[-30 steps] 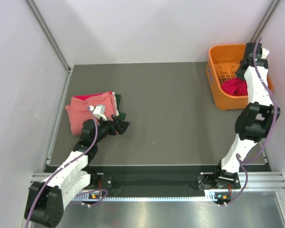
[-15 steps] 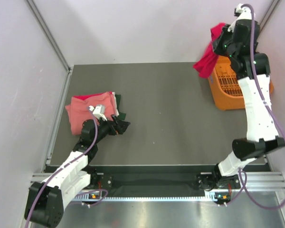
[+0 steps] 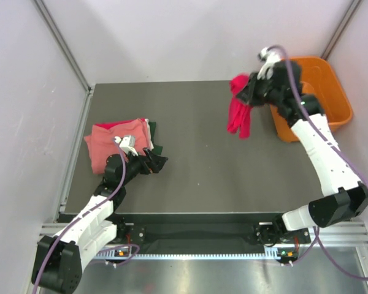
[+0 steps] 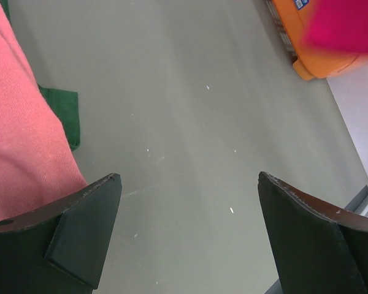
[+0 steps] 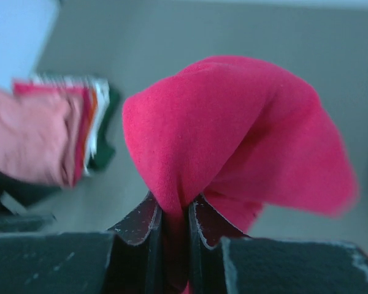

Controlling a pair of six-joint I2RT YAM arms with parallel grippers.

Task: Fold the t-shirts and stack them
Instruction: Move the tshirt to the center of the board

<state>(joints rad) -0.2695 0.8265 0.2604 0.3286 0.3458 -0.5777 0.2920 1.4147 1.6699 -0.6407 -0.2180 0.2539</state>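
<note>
The right gripper [image 3: 250, 90] is closed on a pinch of the crimson t-shirt [image 3: 239, 115], which is hung beneath it. The left gripper [image 3: 154, 162] is held wide open and empty. The cloth should be laid flat and unbunched before release.

Table [image 3: 196, 153] open between shirt stack [image 3: 113, 146] and basket [image 3: 334, 82]

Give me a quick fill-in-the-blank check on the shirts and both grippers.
1. The right gripper pinches a hanging cloth t-shirt coloured crimson ___.
2. The left gripper has its jaws ___, holding nothing.
3. A darker t-shirt peeks out from under the salmon pink cloth t-shirt; its colour is ___.
4. The orange plastic basket stands at the far ___ corner of the grey table.
Missing words: red; open; green; right.
</note>
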